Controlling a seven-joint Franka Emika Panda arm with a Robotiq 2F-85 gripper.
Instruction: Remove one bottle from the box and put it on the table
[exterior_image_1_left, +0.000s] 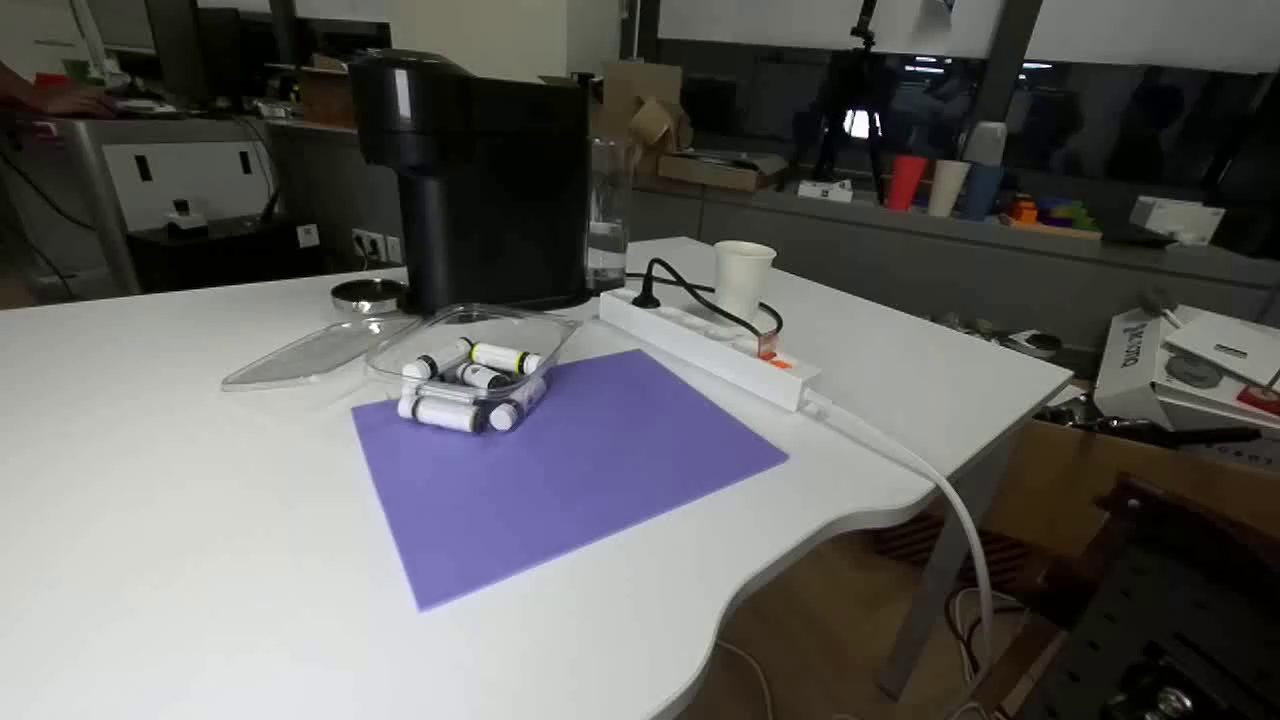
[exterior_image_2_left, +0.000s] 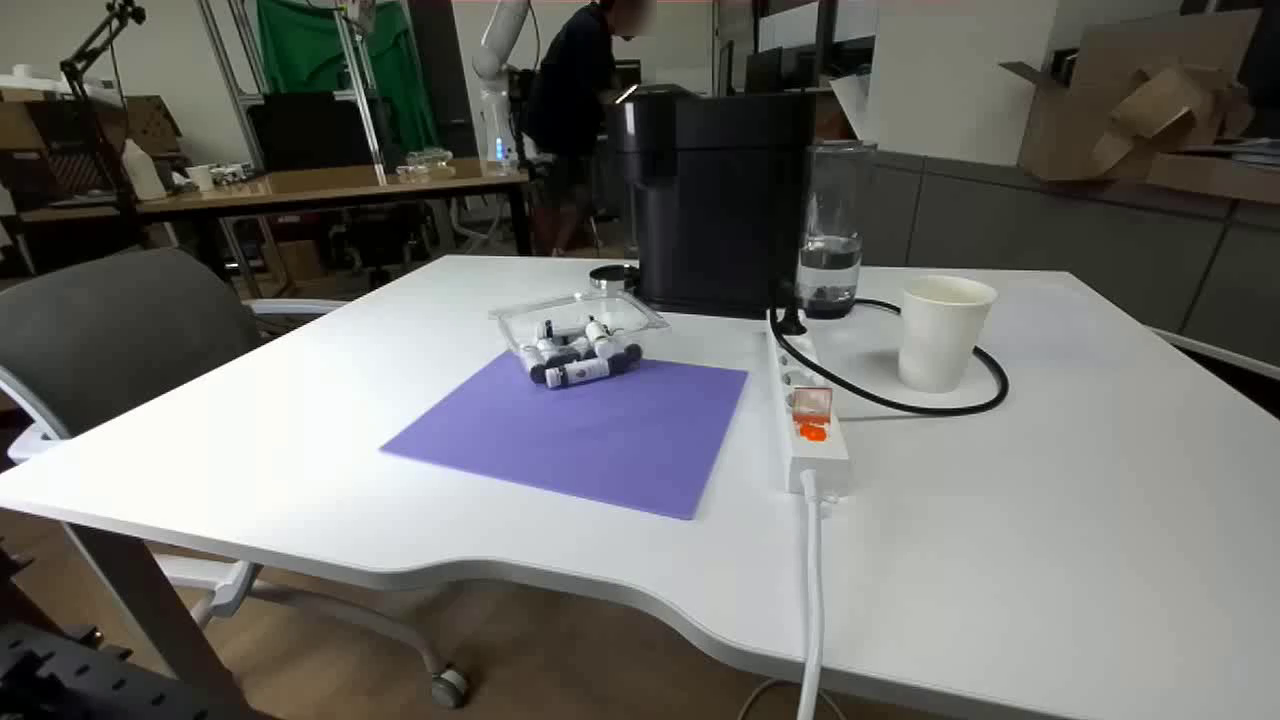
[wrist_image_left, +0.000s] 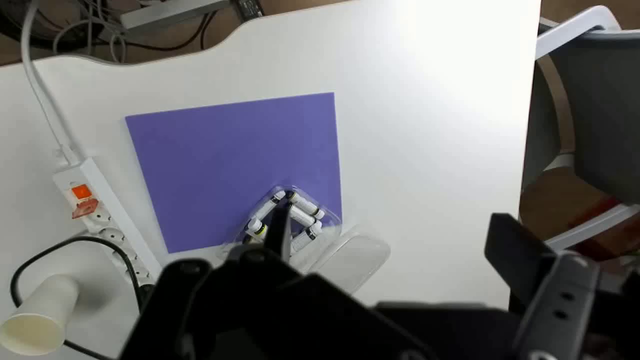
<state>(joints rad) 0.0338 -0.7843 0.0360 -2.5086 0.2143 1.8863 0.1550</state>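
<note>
White bottles (wrist_image_left: 302, 216) lie jumbled in clear plastic box (wrist_image_left: 330, 231), its walls penning them together. My fingers (wrist_image_left: 515, 255) wide apart, holding nothing, presumably readied to straddle one.

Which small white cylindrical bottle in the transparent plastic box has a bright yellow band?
It is the upper-right white cylindrical bottle in an exterior view; the others look dark-banded.

Tool (wrist_image_left: 392, 220): I see it spread wide in my wrist view.
Fingers (wrist_image_left: 515, 255): dark tips, one near frame centre, its mate well apart.
Linkage (wrist_image_left: 300, 310): black, across the bottom, partly blurred.
</note>
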